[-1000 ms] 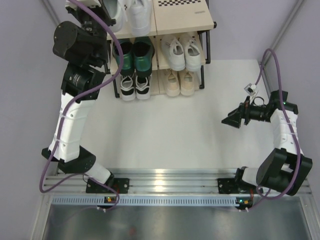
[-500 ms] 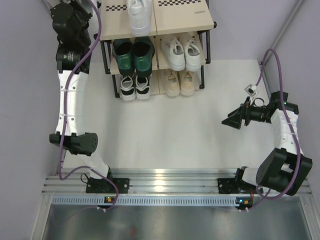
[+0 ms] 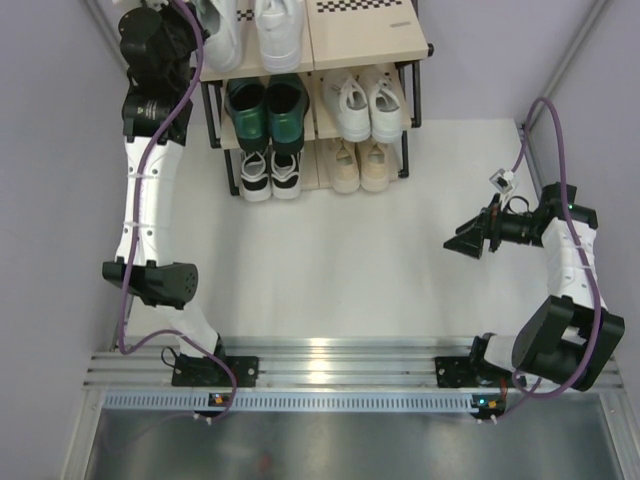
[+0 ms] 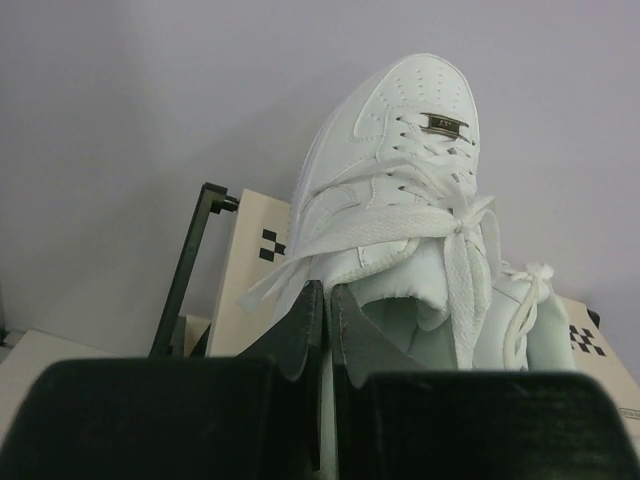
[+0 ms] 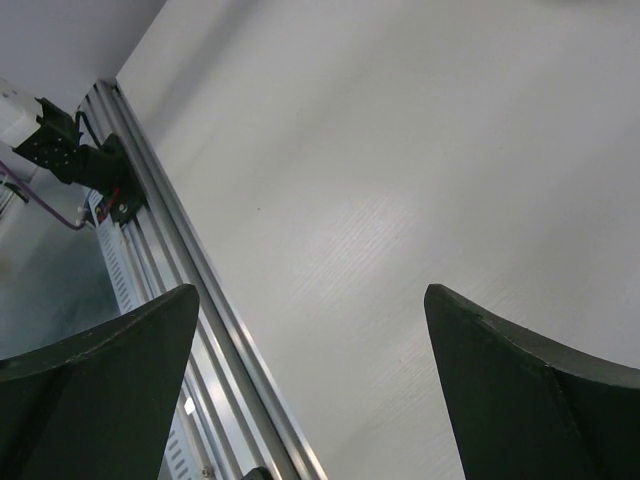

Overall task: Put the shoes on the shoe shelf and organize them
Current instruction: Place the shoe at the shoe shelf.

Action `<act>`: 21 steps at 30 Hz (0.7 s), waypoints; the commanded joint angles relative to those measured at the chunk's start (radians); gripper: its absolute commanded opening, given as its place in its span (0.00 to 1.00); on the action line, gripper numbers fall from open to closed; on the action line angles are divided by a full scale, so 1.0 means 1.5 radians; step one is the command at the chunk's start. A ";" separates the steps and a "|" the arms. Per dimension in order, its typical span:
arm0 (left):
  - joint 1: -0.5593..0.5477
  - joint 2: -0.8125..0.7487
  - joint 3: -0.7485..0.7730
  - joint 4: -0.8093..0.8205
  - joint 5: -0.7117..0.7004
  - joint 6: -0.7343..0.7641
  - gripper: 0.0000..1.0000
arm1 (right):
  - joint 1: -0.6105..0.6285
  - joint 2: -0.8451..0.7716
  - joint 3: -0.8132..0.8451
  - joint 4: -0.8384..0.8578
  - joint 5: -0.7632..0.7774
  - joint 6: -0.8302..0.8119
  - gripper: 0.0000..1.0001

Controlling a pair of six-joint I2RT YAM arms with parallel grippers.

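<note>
That white sneaker [image 3: 218,28] is not yet set down beside its mate [image 3: 278,30] on the shoe shelf [image 3: 365,40]. My left gripper [image 4: 326,300] is pinched together, holding it; right gripper [image 5: 311,295] gapes wide.

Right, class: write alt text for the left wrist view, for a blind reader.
A white lace-up sneaker fills the centre, toe pointing away, before a plain pale wall. The left hand, shut, sits at its ankle opening, with the shoe shelf, a beige checkered board on a black frame, beside it.

Sneaker [image 3: 278,30] held over the shelf [image 3: 365,45], left half — other pairs [image 3: 360,105] beneath
</note>
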State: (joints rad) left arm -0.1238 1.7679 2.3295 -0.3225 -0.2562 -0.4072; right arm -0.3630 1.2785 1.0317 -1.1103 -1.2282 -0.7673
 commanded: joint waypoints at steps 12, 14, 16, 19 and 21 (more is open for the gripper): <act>-0.016 -0.018 0.017 0.084 -0.032 -0.083 0.00 | -0.012 0.001 0.007 0.005 -0.029 -0.020 0.96; -0.020 -0.003 0.029 0.085 -0.031 -0.096 0.00 | -0.014 0.001 0.007 0.005 -0.030 -0.020 0.96; -0.029 0.005 0.031 0.084 -0.042 -0.099 0.00 | -0.016 0.001 0.006 0.004 -0.030 -0.020 0.96; -0.042 0.007 0.025 0.085 -0.059 -0.110 0.00 | -0.018 0.003 0.006 0.005 -0.030 -0.020 0.96; -0.046 0.008 0.021 0.084 -0.061 -0.119 0.06 | -0.020 0.002 0.006 0.004 -0.030 -0.020 0.96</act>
State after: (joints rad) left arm -0.1719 1.7767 2.3291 -0.3233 -0.3378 -0.5144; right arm -0.3733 1.2785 1.0317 -1.1099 -1.2289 -0.7670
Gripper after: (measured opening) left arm 0.053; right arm 0.959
